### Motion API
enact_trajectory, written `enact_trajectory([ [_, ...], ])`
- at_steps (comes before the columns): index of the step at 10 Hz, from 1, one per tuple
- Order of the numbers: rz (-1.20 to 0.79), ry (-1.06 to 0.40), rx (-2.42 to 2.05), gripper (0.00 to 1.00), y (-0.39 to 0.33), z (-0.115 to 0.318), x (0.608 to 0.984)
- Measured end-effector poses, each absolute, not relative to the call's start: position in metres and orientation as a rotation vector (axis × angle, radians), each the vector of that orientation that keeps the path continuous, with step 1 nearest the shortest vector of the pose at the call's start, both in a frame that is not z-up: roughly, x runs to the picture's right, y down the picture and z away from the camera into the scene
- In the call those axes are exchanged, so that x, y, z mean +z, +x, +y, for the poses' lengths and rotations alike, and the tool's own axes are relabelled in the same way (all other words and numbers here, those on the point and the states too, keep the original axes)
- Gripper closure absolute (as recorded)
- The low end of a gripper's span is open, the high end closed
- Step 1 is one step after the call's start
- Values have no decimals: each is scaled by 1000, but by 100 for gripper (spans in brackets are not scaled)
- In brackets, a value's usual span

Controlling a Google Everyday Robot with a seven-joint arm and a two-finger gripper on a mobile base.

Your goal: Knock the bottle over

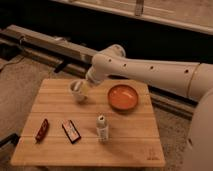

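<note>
Clear plastic, the bottle (102, 128) is standing upright on the worktop (130, 147), its long axis vertical, lying nearer and slightly right of the hand (84, 86), which is hovering by the white cup (76, 93); whether the hand is clenched, I cannot tell.

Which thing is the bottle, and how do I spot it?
Find the wooden table and its orange bowl; the bottle stands upright in front of the bowl, nearer the camera. It is the slim, clear, capped one, unlike the short white cup farther back, where the tool is.
</note>
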State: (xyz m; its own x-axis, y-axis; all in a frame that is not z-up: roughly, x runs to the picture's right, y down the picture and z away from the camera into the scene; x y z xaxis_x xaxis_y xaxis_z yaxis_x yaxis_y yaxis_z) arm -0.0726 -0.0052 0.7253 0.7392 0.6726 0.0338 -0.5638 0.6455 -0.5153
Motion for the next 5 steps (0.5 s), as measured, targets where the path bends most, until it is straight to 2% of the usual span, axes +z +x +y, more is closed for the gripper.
enact_trajectory([
  [5,-116,-573,701,20,-42,36,687],
])
